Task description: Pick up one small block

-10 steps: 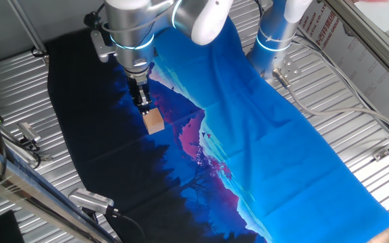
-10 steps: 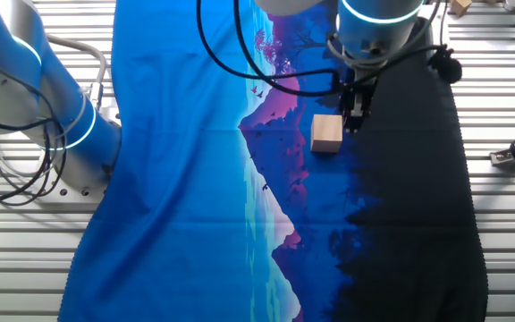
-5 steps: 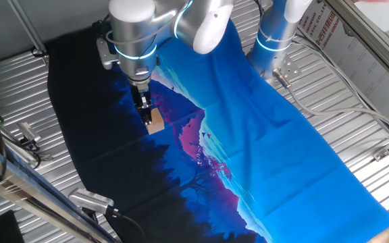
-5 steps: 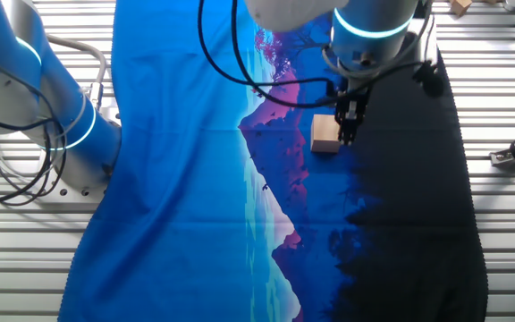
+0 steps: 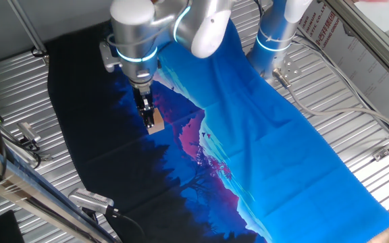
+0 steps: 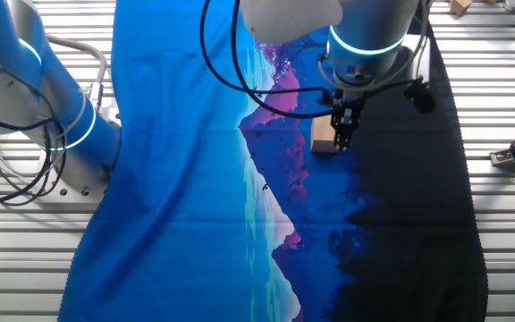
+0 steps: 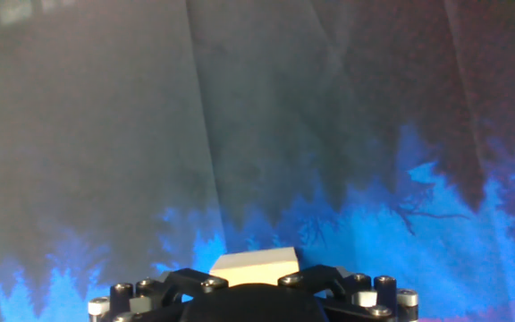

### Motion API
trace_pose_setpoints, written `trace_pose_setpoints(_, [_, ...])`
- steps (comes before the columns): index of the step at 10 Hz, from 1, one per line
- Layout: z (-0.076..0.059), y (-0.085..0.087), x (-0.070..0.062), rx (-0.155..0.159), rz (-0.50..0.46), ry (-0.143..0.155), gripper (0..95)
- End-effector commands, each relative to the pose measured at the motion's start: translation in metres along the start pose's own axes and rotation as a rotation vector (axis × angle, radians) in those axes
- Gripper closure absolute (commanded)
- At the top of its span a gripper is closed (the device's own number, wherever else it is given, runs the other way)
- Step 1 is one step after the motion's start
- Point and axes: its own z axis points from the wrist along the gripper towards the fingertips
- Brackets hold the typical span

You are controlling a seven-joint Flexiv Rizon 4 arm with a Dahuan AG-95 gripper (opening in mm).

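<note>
The small block (image 5: 157, 124) is a light tan wooden cube lying on the printed cloth (image 5: 248, 128), where the dark part meets the blue. My gripper (image 5: 148, 120) is still above the block, its dark fingers pointing down towards it and covering part of it. In the other fixed view the gripper (image 6: 339, 143) hides the right side of the block (image 6: 322, 137). In the hand view the block (image 7: 253, 262) sits at the bottom centre, just beyond the gripper's black body. The jaws look open above the block, which rests on the cloth.
The cloth covers the middle of a ribbed metal table (image 5: 356, 142). The arm's base (image 6: 70, 134) stands at the cloth's edge with cables (image 5: 329, 101) beside it. Metal clamps (image 5: 26, 138) and a grey tool (image 5: 90, 199) lie on the bare table near the dark side.
The gripper has come down closer to the block but is still above it, shifting slightly over it. The block has not moved.
</note>
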Motion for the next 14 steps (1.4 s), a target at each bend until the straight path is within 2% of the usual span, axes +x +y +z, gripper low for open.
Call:
trace_pose_setpoints(1, [0.005, -0.001, 0.004, 0.008, 0.004, -0.004, 0.0])
trace_pose_setpoints(6, [0.02, 0.001, 0.01, 0.0, 0.014, -0.003, 0.0])
trace_pose_setpoints(8, [0.022, 0.001, 0.011, 0.003, 0.011, -0.001, 38.0])
trace_pose_setpoints(9, [0.022, 0.001, 0.011, 0.004, 0.015, 0.003, 95.0])
trace_pose_setpoints(14, [0.022, 0.001, 0.011, 0.013, 0.005, 0.017, 95.0])
